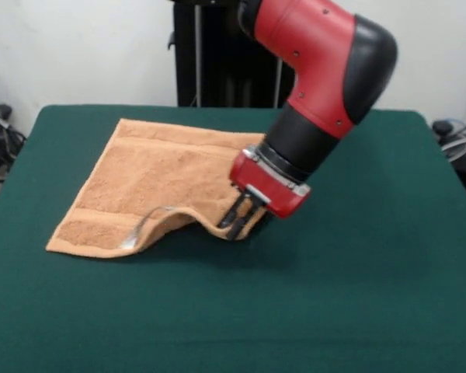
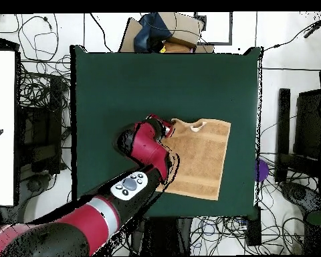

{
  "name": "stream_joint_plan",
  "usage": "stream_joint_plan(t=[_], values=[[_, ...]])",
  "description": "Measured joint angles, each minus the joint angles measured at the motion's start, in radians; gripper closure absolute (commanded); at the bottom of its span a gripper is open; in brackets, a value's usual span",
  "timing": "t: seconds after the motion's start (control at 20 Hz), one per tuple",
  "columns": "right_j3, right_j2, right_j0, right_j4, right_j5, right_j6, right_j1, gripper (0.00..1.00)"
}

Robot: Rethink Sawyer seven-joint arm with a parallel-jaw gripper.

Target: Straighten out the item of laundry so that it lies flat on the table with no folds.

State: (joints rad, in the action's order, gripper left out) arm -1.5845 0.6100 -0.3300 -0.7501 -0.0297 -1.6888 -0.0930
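While gripper [image 1: 238,220] pinches towel [image 1: 151,186] corner, edge humps off table [image 1: 357,295].

Nubby terry towel [image 1: 151,183] — matt felt table [image 1: 357,295]

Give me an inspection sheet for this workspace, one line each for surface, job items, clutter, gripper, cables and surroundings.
Surface: green table, flat, only the towel on it.
Job's things: tan towel mostly spread out; its near edge is lifted into a hump beside the gripper, so it is not yet flat.
Clutter: nothing seen on the table.
Grippers: gripper low at the towel's raised corner, fingers closed on the cloth.
Cables: many loose cables on the floor around the table, none on top.
Surroundings: cardboard box beyond one table edge, dark equipment along the sides.
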Motion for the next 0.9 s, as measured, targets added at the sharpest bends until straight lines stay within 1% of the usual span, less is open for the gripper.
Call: stream_joint_plan(t=[0.25, 0.3, 0.45, 0.55, 0.7, 0.9], values=[[-0.022, -0.007, 0.069, 0.092, -0.052, 0.000, -0.024, 1.00], [-0.030, -0.012, 0.092, 0.122, -0.064, 0.000, -0.032, 1.00], [-0.040, -0.020, 0.114, 0.157, -0.074, 0.000, -0.044, 1.00], [-0.048, -0.041, 0.138, 0.197, -0.083, 0.000, -0.058, 1.00], [-0.065, -0.117, 0.200, 0.286, -0.118, 0.000, -0.095, 1.00], [-0.075, -0.178, 0.246, 0.340, -0.160, 0.000, -0.118, 1.00]])
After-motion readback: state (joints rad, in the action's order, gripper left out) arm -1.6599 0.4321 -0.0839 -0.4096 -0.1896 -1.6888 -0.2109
